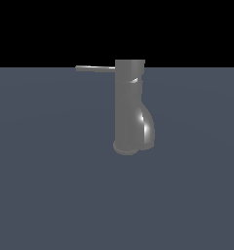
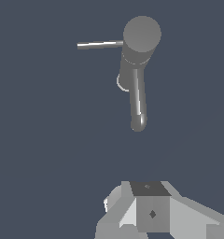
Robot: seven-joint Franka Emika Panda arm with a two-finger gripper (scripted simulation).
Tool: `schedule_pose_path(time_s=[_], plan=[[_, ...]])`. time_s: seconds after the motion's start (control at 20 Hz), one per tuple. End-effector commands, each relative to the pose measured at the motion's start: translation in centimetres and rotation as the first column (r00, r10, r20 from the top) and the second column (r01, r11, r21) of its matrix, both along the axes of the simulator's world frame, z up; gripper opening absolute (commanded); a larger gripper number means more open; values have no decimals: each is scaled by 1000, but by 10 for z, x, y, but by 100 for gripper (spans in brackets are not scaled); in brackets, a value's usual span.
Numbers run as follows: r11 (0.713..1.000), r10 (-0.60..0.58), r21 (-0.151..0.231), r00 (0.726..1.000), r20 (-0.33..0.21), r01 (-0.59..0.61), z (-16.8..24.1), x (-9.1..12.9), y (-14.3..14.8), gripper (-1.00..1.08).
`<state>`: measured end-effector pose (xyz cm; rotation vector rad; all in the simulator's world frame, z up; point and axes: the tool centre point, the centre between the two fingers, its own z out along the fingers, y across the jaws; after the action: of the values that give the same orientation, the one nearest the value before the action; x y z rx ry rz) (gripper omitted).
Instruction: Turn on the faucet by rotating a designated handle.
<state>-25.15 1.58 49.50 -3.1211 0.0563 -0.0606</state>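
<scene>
The faucet (image 1: 130, 107) stands upright on the floor, and its handle (image 1: 95, 68) sticks out from the top toward nine o'clock in the exterior view. The gripper (image 2: 151, 210) hangs above and well apart from it, probably to approach the rod from over it. I cannot tell if its fingers are released or clenched.

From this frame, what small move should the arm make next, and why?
Probably move the gripper toward the handle. In the wrist view the gripper sits well apart from the faucet, touching nothing, and it is not visible in the exterior view at all. The handle juts sideways from the faucet's top toward the exterior view's left, unobstructed, so closing that gap comes first.
</scene>
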Motion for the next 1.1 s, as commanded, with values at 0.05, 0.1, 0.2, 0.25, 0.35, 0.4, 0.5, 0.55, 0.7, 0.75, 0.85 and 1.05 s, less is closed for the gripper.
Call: schedule_pose_path(time_s=[0.05,0.1,0.2,0.25,0.35,0.4,0.5,0.55,0.7,0.75,0.85,1.05], plan=[[999,-34,0,999,-1,34,-5,4,6,-100],[999,-47,1,999,-2,47,-7,5,9,-100],[997,-76,1,997,-3,76,-11,8,14,-100],[996,-92,1,996,-3,92,-13,10,16,-100],[992,-128,2,992,-5,128,-18,15,23,-100],[989,-147,2,989,-5,147,-21,17,26,-100],[982,-189,2,982,-7,189,-27,23,33,-100],[978,-211,3,978,-8,211,-30,26,37,-100],[961,-275,3,961,-10,275,-40,36,47,-100],[955,-296,3,955,-11,296,-43,39,50,-100],[941,-339,4,941,-13,339,-49,47,57,-100],[907,-421,4,907,-16,421,-62,62,69,-100]])
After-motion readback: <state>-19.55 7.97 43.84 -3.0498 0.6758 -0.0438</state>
